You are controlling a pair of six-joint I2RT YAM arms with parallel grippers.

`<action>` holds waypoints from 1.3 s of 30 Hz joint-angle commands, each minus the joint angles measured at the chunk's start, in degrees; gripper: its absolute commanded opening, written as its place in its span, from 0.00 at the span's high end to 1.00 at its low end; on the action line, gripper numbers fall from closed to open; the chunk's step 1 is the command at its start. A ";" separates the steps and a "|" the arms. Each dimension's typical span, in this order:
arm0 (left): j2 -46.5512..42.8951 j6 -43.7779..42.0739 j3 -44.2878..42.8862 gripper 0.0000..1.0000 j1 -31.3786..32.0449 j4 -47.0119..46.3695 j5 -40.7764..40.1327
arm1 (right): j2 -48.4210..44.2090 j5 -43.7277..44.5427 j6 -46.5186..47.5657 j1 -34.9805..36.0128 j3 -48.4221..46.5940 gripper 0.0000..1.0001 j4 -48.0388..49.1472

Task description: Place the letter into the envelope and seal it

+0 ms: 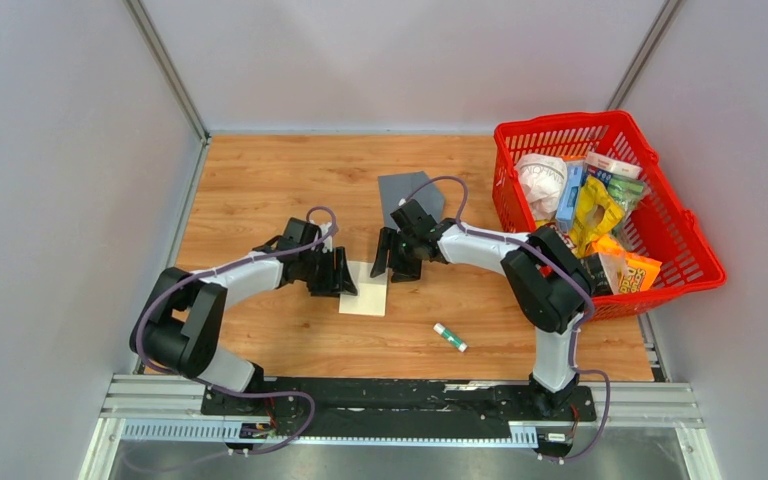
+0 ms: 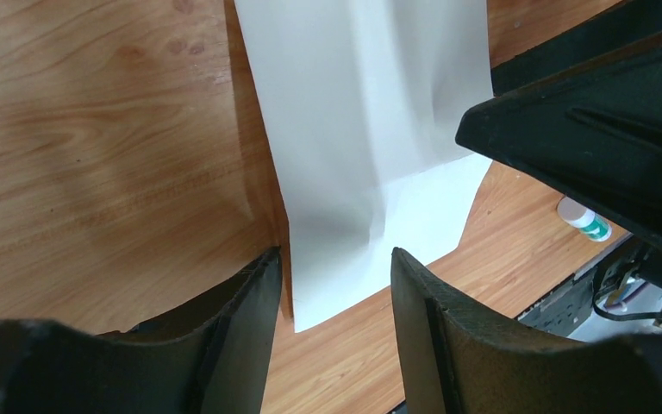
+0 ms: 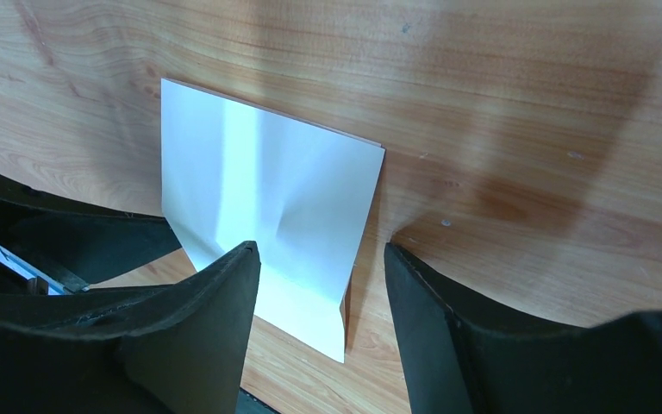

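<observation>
The left gripper (image 2: 336, 263), jaws parted, straddles the letter (image 2: 371, 103).

Lying on the table (image 1: 260, 180): one letter (image 1: 365, 295), one envelope (image 1: 392, 190) at 12 o'clock of it, one glue stick (image 1: 450, 337) at 4 o'clock. Standing at 2 o'clock: one red basket (image 1: 560, 125), holding at least five packets (image 1: 592, 210), the exact number being unclear. Reaching in from 6 o'clock: two arms, left arm (image 1: 250, 275) and right arm (image 1: 480, 245), each carrying two fingers (image 2: 233, 336), making four.

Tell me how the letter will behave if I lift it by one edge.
Likely floppy: the letter is thin paper, already creased and dimpled, so it should sag. Probably light; lying nearly flat, it may slide on the smooth wooden table rather than lift.
</observation>
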State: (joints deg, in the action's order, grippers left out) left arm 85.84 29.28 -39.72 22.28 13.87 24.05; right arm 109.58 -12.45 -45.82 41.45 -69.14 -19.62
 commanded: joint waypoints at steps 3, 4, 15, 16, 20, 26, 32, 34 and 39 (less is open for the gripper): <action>-2.00 1.92 4.13 0.43 -0.40 -5.69 2.04 | 3.01 1.02 0.65 0.30 -0.29 0.38 -1.56; -1.91 2.27 4.30 0.45 -0.31 -6.65 2.31 | 2.92 1.11 0.65 0.38 -0.29 0.38 -1.57; -7.35 4.56 3.60 0.71 -0.40 -7.37 5.56 | 2.57 1.55 1.00 0.38 -0.38 0.38 -1.83; -8.05 4.73 3.34 0.74 -0.31 -7.19 5.74 | 2.57 1.46 1.00 0.30 -0.46 0.38 -1.83; -9.03 4.91 1.94 0.88 -0.40 -6.31 6.36 | 2.04 1.37 1.00 0.38 -0.47 0.38 -1.74; -7.36 3.95 -0.52 1.00 -0.31 -4.38 6.97 | 0.55 1.55 1.26 0.38 -0.55 0.37 -1.74; -5.25 3.16 -2.37 0.80 -0.40 -2.89 6.89 | 0.11 1.73 1.26 0.38 0.15 0.37 -1.30; -4.90 3.15 -2.37 0.73 -0.40 -2.62 6.45 | 0.28 1.37 1.00 0.38 0.50 0.37 -0.86; -3.23 3.50 -2.55 0.73 -0.22 -2.18 6.18 | 0.46 1.11 1.00 0.38 0.41 0.37 -0.60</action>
State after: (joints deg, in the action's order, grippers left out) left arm 81.58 33.32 -40.29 22.02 12.08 29.87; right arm 109.86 -12.73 -45.78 41.47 -69.47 -19.51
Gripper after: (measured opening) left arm 0.273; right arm 0.630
